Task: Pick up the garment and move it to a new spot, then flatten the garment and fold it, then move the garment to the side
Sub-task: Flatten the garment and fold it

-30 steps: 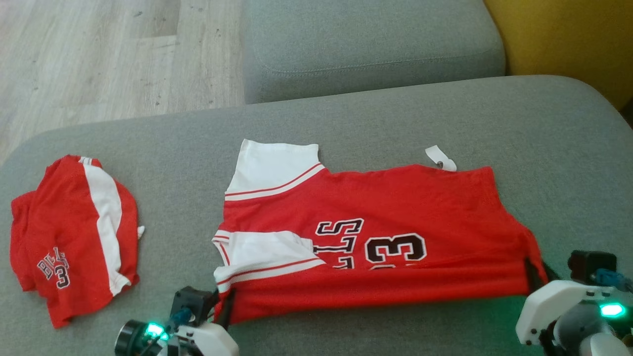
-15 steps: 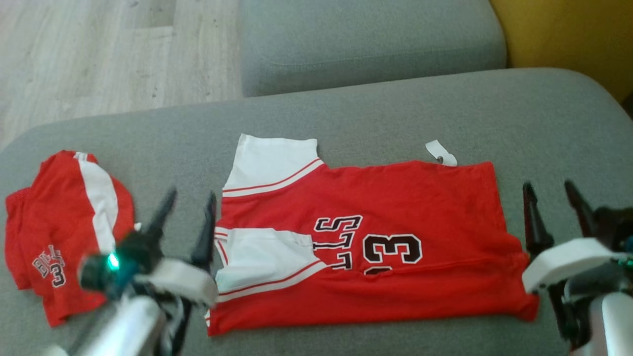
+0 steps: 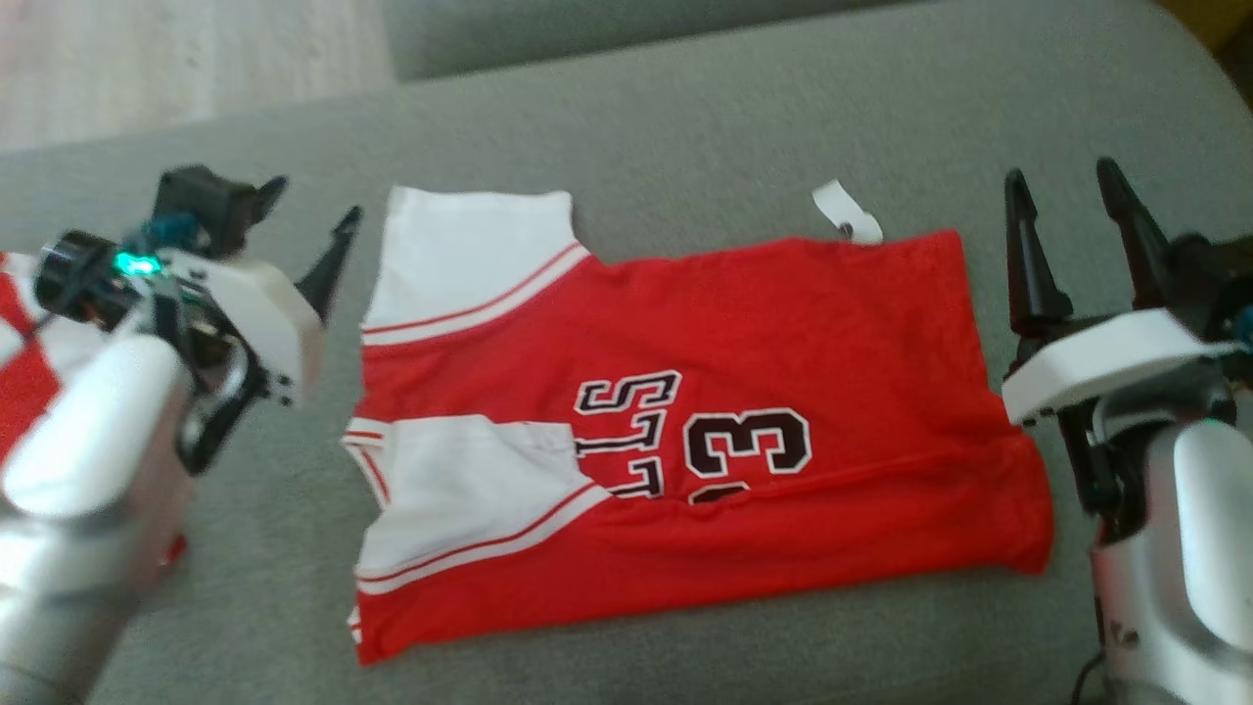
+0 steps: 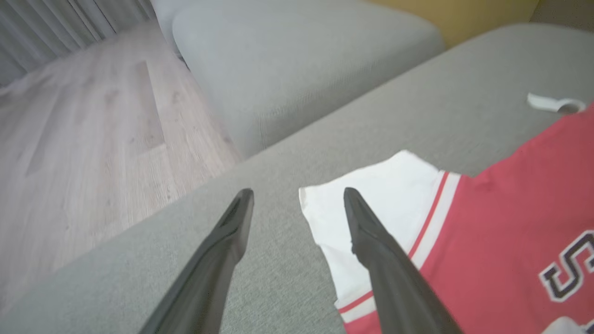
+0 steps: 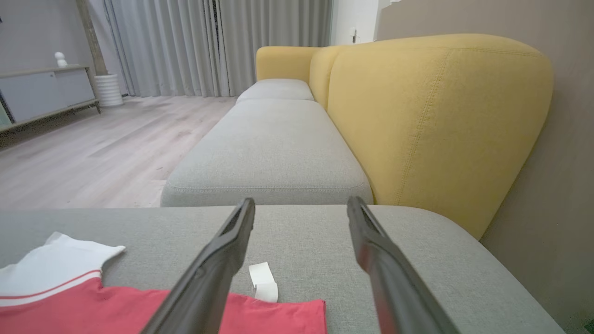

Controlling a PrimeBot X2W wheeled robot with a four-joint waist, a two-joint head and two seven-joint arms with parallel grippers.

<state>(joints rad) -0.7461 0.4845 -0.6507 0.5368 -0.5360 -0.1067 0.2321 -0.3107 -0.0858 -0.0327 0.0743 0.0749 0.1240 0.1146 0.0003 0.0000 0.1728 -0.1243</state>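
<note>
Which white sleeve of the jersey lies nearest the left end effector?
The far sleeve, beside the left end effector; the near sleeve is folded onto the jersey.

The cushion [image 3: 685, 127] is looked down on steeply and from close by in the head view, with the garment [image 3: 783, 323] at its middle. The left wrist view is set low over the cushion's left part and is turned toward the floor [image 4: 93, 116]. The right wrist view is held low at the right and is aimed level toward the backrest [image 5: 431, 116]. The garment and its tag [image 3: 844, 211] are shared by all three views.
</note>
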